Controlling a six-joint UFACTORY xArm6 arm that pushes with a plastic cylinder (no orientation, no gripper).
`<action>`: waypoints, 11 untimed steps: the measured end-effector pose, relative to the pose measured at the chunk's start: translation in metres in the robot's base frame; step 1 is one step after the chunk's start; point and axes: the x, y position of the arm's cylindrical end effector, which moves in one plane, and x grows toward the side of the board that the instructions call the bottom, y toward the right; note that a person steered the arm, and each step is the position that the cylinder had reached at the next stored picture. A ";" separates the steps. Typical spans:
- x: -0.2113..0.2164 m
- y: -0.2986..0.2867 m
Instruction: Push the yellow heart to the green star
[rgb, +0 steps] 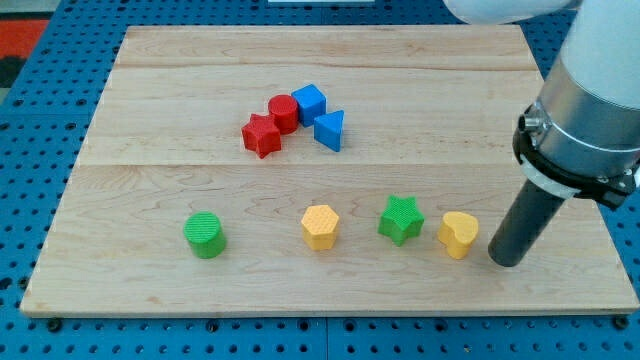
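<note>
**Tip beside the yellow heart**

The arm carries no claw, only a rod; its tip (506, 260) rests just right of the yellow heart (458, 234). Further left of the tip, just beyond the heart, sits the green star (401, 219).

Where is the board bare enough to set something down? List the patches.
Bare: left of the red star; between the green cylinder and yellow hexagon. Crowded: green star, yellow heart, my tip.
</note>
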 end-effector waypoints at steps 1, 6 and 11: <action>0.001 0.003; 0.001 0.009; -0.020 -0.038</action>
